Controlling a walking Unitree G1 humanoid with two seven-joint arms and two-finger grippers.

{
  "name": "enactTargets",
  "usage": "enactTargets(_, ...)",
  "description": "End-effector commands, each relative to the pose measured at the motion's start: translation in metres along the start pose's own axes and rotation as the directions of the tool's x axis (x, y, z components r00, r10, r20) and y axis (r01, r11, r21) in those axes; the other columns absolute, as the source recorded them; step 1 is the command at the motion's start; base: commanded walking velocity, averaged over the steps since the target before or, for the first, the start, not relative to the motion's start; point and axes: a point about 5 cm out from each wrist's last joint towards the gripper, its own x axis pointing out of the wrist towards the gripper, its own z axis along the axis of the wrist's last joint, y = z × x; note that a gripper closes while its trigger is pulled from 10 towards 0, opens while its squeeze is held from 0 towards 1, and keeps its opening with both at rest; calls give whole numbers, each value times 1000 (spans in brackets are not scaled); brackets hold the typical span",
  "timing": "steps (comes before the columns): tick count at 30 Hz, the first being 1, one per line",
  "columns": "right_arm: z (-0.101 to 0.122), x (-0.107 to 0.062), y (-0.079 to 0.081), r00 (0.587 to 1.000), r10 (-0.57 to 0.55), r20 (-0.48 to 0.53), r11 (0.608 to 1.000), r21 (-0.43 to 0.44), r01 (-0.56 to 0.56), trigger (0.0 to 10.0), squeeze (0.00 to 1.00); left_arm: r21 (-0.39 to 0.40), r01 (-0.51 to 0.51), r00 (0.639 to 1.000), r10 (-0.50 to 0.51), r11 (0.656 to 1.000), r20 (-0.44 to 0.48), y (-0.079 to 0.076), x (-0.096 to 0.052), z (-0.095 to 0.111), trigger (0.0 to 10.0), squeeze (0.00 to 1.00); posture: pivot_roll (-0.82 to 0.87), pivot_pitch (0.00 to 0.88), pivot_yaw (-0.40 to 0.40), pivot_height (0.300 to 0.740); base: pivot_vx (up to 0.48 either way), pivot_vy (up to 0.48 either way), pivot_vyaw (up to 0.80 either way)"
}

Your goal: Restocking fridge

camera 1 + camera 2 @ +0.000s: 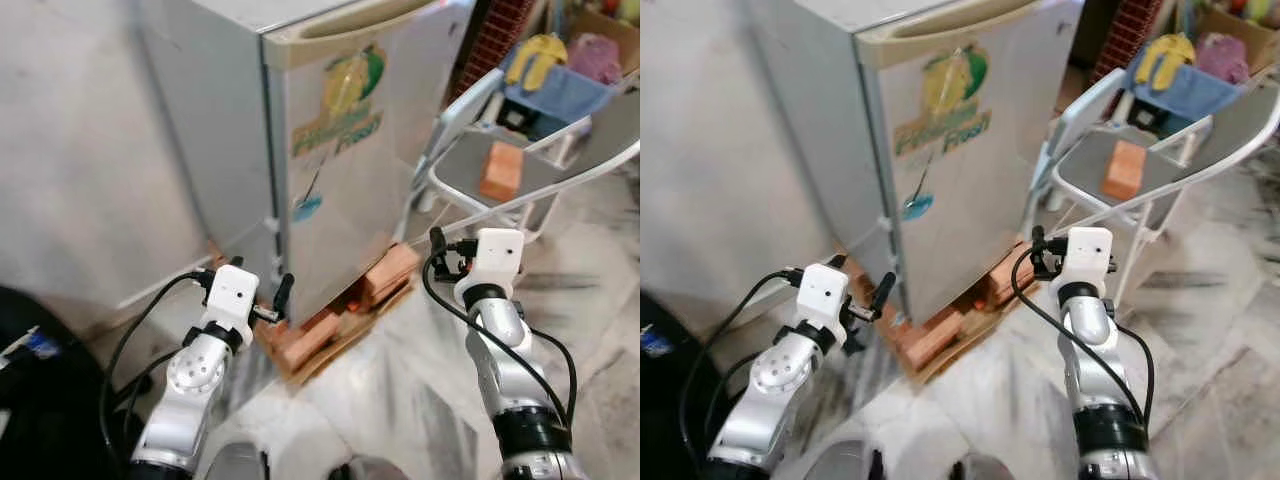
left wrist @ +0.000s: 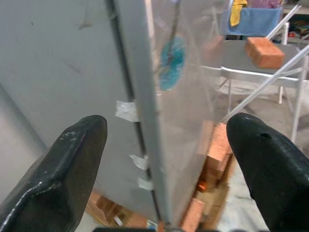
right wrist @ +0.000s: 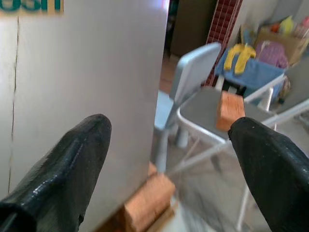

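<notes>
A silver fridge (image 1: 340, 150) with a fruit sticker on its shut door stands on bricks (image 1: 390, 270) and a wooden pallet. My left gripper (image 1: 260, 278) is open at the door's lower left corner. In the left wrist view the door's edge (image 2: 145, 121) runs between the two black fingers (image 2: 63, 169), apart from both. My right gripper (image 1: 455, 245) is open and held just right of the fridge's lower right corner, with nothing in it. The right wrist view has the door's face (image 3: 87, 72) by one finger (image 3: 63, 169).
A grey folding chair (image 1: 470, 150) with a brick (image 1: 501, 170) on its seat stands to the fridge's right. Behind it lie a blue cloth (image 1: 565, 95) and a yellow item (image 1: 540, 50). A grey wall (image 1: 70, 150) is on the left, a black object (image 1: 30, 370) at bottom left.
</notes>
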Motion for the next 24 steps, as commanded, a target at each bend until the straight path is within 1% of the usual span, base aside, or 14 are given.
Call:
enactTargets(1, -7, -7, -1, 999, 25, -26, 999, -22, -26, 10000, 0, -14, -58, 998, 58, 998, -22, 10, -2, -3, 10000, 0, 147, 91, -51, 740, 0, 0, -800)
enactTargets(4, -10, -11, -8, 999, 27, -39, 999, -37, -28, 10000, 0, -18, -77, 997, 77, 997, -27, 15, -3, -3, 10000, 0, 147, 91, -52, 740, 0, 0, -800)
enactTargets(5, -10, -11, -8, 999, 27, -39, 999, -37, -28, 10000, 0, -18, -77, 997, 77, 997, -27, 15, -3, -3, 10000, 0, 147, 91, -52, 740, 0, 0, -800)
enactTargets(7, -13, -13, -13, 999, 20, -48, 999, -43, -22, 10000, 0, -8, -81, 997, 80, 997, -23, 17, -4, -3, 10000, 0, 145, 91, -51, 740, 0, 0, -544)
enactTargets(10, -12, -12, -13, 999, 17, -46, 999, -44, -19, 10000, 0, -13, -87, 996, 86, 996, -23, 19, -3, -3, 10000, 0, 143, 89, -50, 740, 0, 0, -435)
enactTargets(13, -10, -10, -11, 999, 15, -40, 999, -39, -17, 10000, 0, -11, -84, 996, 84, 996, -19, 18, -3, -3, 10000, 0, 145, 86, -48, 740, 0, 0, 0)
enactTargets(15, -9, -10, -9, 999, 18, -37, 999, -35, -19, 10000, 0, -7, -78, 997, 77, 997, -18, 17, -2, -2, 10000, 0, 145, 86, -48, 740, 0, 298, 0)
enactTargets(17, -8, -9, -6, 999, 25, -37, 999, -29, -26, 10000, 0, 3, -60, 998, 60, 998, -12, 14, -1, -1, 10000, 0, 147, 85, -47, 740, 0, 396, -453)
enactTargets(24, -8, -10, -3, 999, 33, -35, 999, -23, -34, 10000, 0, -1, -62, 998, 62, 998, -19, 12, -3, -3, 10000, 0, 144, 90, -49, 740, 0, 445, -457)
